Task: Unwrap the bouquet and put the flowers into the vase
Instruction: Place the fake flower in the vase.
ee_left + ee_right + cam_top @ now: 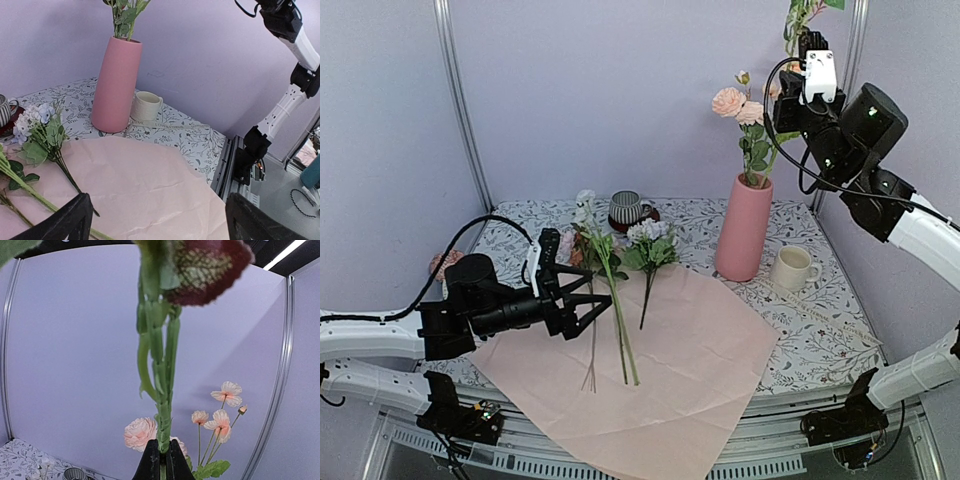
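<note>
The left claw [593,310] hangs released, jaws wide, over the flattened pink paper [690,360] on the worktop [820,335]. Loose flowers [610,265] lie just beside its tips, probably the next pick. Farther back, the right claw [160,462] is clenched on a green stem [162,405], held upright high above the vase [744,228], seemingly to lower it in beside the peach blooms [730,102].

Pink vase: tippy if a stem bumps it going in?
Probably steady: the vase widens toward its base. But it is tall and narrow, so a knock near the rim might rock it. The stems inside lean out, adding some top weight.
</note>
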Motion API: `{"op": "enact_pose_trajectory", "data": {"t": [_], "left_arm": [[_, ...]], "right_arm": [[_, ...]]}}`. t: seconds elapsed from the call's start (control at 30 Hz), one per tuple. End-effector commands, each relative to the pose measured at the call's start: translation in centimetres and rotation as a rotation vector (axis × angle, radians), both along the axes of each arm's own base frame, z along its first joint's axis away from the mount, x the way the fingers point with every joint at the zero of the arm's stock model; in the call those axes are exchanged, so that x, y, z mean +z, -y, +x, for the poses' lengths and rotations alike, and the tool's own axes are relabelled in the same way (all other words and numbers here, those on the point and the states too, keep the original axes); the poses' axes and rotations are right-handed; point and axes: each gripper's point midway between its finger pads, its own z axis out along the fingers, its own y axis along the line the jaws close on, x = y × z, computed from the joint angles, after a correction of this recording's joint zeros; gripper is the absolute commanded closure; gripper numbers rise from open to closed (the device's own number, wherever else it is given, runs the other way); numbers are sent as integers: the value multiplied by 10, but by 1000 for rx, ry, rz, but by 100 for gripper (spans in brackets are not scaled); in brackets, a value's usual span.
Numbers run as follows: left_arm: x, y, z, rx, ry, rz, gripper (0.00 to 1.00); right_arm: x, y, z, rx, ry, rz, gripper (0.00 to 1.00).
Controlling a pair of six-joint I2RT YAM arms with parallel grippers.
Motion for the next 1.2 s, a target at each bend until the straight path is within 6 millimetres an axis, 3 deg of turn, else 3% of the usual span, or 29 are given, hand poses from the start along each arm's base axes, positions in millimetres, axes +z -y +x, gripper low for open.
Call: {"op": "enact_pose_trajectory", "data": {"t": [0.0,0.13,0.43,0.73,0.8,0.9,0.93,1.17], "left_arm": [[-8,-3,-3,2,-8,15,6],[-10,-4,-3,6,-9,20,6],[-12,-4,-2,8,-10,25,6],[-11,-8,-2,20,-9,20,5],[-11,-8,-2,22,-9,21,6],[-12,-7,-2,21,-13,23,6],[-12,-7,-2,21,-14,25,5],[-16,-8,3,45,-25,35,6]], "right_arm": [[0,1,4,26,-22,51,97],[-18,2,13,20,-69,55,97],[-80,6,50,11,-227,69,97],[-165,4,90,-21,-457,26,96],[-180,-1,95,-19,-497,2,87],[-197,-10,99,7,-561,-39,34],[-200,-11,99,10,-574,-48,28],[-197,-12,80,75,-612,-49,22]]}}
